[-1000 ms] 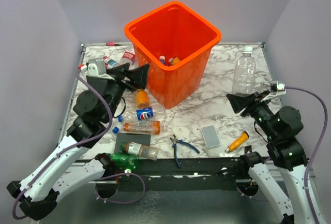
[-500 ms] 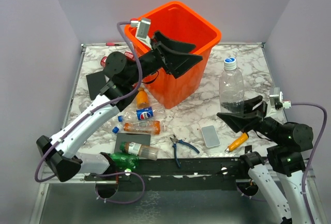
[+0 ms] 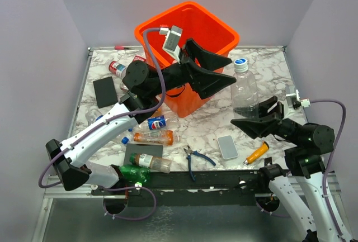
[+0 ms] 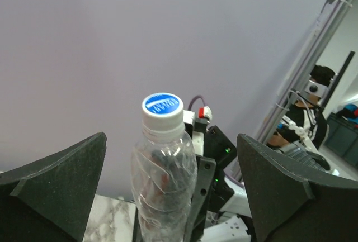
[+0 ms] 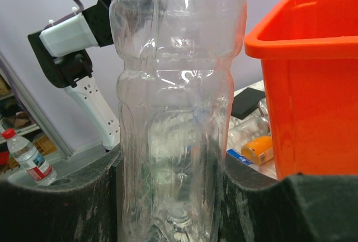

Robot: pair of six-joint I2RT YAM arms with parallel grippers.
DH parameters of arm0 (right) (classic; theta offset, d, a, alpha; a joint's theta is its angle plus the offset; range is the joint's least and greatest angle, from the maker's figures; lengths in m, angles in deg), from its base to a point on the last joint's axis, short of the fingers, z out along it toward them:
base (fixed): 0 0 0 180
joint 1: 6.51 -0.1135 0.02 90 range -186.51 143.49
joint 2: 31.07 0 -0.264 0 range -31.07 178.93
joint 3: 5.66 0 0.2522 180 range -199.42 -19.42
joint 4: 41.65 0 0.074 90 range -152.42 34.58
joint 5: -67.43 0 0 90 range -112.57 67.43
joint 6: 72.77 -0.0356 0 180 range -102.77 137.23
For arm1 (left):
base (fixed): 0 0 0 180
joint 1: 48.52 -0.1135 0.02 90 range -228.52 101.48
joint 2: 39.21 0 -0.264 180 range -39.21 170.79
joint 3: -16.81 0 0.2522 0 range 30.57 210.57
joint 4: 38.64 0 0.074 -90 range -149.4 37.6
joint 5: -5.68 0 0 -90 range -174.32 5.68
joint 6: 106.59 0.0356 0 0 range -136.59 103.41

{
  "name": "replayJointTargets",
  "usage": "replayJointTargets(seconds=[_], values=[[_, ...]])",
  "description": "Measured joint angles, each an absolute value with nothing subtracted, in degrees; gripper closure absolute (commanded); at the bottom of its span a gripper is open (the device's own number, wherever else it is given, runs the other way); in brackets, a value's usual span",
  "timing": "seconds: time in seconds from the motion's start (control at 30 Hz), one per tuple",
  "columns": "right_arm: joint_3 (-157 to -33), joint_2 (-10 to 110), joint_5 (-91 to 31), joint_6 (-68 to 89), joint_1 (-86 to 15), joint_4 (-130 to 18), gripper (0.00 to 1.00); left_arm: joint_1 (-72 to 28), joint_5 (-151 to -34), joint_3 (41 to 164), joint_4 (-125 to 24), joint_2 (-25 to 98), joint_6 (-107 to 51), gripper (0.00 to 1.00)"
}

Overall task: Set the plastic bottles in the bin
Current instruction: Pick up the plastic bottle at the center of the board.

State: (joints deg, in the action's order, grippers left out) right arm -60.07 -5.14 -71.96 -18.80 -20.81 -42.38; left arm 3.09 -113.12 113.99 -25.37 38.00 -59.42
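Right gripper (image 3: 258, 116) is clamped low on the clear bottle (image 3: 244, 88), long axis upright, cap up, held just right of the bin (image 3: 214, 19). Left gripper (image 3: 222, 72) is spread wide and empty, facing the bottle from the bin side. The right arm is the carrier, and the bin opening lies to the bottle's left.

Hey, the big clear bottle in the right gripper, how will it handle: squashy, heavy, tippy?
Probably light: the clear bottle looks empty, with no liquid line visible. Likely squashy: its thin walls look dented and rippled, so the right gripper may deform it. Being tall and narrow, it would likely tip if set down.
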Motion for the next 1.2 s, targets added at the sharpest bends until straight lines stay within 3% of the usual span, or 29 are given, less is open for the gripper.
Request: replayJointTargets(seconds=[0.43, 0.73, 0.93, 1.0, 1.1, 1.13, 1.2], values=[[-60.40, -4.75, -74.38, -17.78, -20.81, -43.34, 0.72, 3.75, -108.68, 115.95, -25.16, 39.51, -56.38, 0.24], [-60.42, -3.76, -74.62, -16.97, -20.81, -44.83, 0.72, 5.35, -109.21, 117.37, -25.72, 41.37, -56.38, 0.49], [-60.42, -3.74, -75.02, -16.18, -20.88, -44.85, 0.71, 5.45, -109.36, 117.94, -26.84, 41.91, -55.73, 0.87], [-60.42, -3.72, -75.02, -16.01, -20.96, -44.91, 0.60, 5.50, -109.38, 118.07, -27.14, 41.91, -55.29, 1.00], [-60.66, -3.70, -75.04, -15.72, -21.05, -45.50, 0.08, 5.56, -109.36, 118.23, -27.47, 41.91, -54.83, 1.00], [-60.92, -3.63, -74.95, -15.74, -21.05, -46.33, 0.01, 5.59, -109.36, 118.23, -27.58, 41.91, -54.66, 1.00], [-61.64, -3.28, -74.84, -15.96, -21.10, -47.69, 0.00, 5.87, -109.41, 118.23, -28.37, 41.91, -53.87, 1.00]])
